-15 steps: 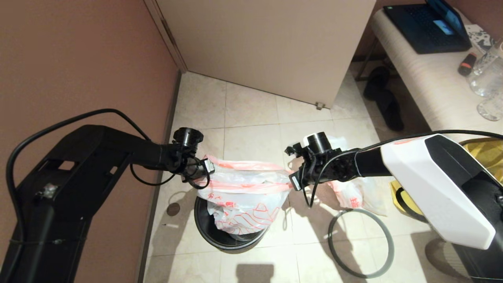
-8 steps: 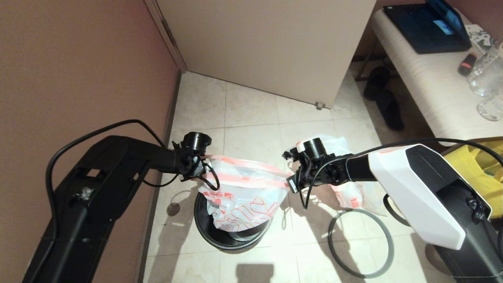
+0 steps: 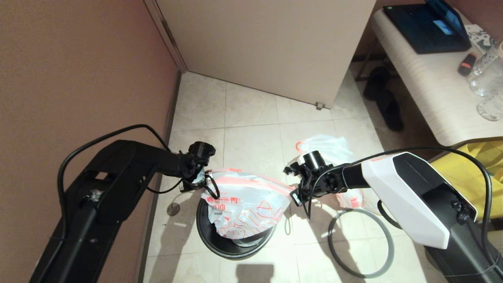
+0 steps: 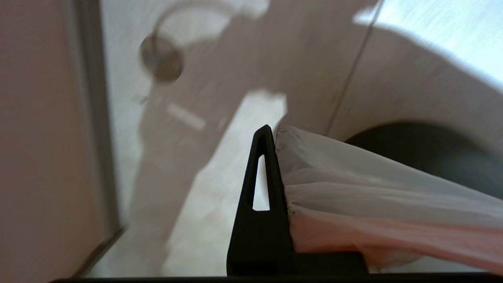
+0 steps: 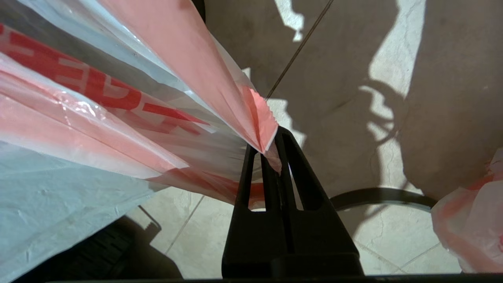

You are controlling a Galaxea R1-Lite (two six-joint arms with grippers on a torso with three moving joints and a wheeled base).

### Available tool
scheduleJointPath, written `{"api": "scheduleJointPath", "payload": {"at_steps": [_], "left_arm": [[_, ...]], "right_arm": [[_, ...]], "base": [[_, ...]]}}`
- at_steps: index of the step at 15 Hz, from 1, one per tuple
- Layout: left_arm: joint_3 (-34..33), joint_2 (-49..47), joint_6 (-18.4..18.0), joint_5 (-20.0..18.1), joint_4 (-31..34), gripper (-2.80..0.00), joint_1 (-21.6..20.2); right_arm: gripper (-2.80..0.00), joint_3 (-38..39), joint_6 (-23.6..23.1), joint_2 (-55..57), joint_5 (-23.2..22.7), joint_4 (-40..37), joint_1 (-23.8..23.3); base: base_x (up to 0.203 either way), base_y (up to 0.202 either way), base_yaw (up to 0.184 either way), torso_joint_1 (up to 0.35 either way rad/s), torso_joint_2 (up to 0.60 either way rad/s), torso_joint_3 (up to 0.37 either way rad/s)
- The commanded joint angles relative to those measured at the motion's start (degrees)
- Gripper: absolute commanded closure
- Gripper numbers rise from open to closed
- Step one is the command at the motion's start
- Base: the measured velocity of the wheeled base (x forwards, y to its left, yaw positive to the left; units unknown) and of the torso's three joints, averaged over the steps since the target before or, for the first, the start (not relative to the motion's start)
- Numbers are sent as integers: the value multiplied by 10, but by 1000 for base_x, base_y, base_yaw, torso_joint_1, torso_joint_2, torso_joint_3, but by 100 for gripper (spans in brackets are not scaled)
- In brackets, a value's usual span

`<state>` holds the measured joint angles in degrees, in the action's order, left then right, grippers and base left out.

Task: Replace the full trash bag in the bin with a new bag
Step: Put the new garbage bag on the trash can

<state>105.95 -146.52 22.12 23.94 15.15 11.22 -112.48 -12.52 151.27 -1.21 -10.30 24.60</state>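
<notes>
The bin (image 3: 235, 239) stands on the tiled floor (image 3: 251, 122) beside the wall, and the new bag (image 3: 245, 206), printed with a red cartoon drawing, hangs with its lower part inside it. The left end effector (image 3: 201, 181) is pressed together on the bag's pink rim at one side; the right end effector (image 3: 294, 196) pinches the rim opposite, stretching the mouth between them. The grey hoop (image 3: 360, 243) lies on the floor to the right, and the full trash bag (image 3: 334, 147) sits behind the right arm. Compared with 1 second ago, both arms are lower and the bag has sunk deeper into the bin.
</notes>
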Motion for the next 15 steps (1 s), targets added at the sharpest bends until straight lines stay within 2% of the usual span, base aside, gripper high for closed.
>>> {"api": "scheduleJointPath", "payload": {"at_steps": [1, 3, 5, 6, 7, 9, 11, 13, 15], "left_arm": [[1, 45, -14, -11, 72, 0, 0], [3, 82, -42, -51, 186, 0, 0], [26, 90, -98, -115, 339, 0, -8], [50, 75, -120, -141, 391, 0, -13], [55, 60, -138, -154, 409, 0, -18], [55, 31, -163, -157, 420, 0, -21], [60, 5, -164, -157, 412, 0, -21], [59, 4, -156, -164, 355, 0, -24], [58, -16, -158, -163, 354, 0, -25]], "right_arm": [[0, 6, 6, -18, 2, -26, 9], [0, 6, 38, -47, 1, -80, 26], [0, 6, 48, -45, 3, -130, 42], [0, 6, 50, -35, 4, -138, 47], [0, 6, 52, -28, 4, -141, 50], [0, 3, 63, -9, 4, -139, 56], [0, 1, 64, 5, 3, -132, 52], [0, 1, 66, 3, -17, -113, 34], [0, 4, 66, 5, -34, -116, 14]], "base": [[0, 0, 0, 0, 0, 0], [0, 0, 0, 0, 0, 0], [0, 0, 0, 0, 0, 0], [0, 0, 0, 0, 0, 0], [0, 0, 0, 0, 0, 0], [0, 0, 0, 0, 0, 0], [0, 0, 0, 0, 0, 0], [0, 0, 0, 0, 0, 0], [0, 0, 0, 0, 0, 0]]}}
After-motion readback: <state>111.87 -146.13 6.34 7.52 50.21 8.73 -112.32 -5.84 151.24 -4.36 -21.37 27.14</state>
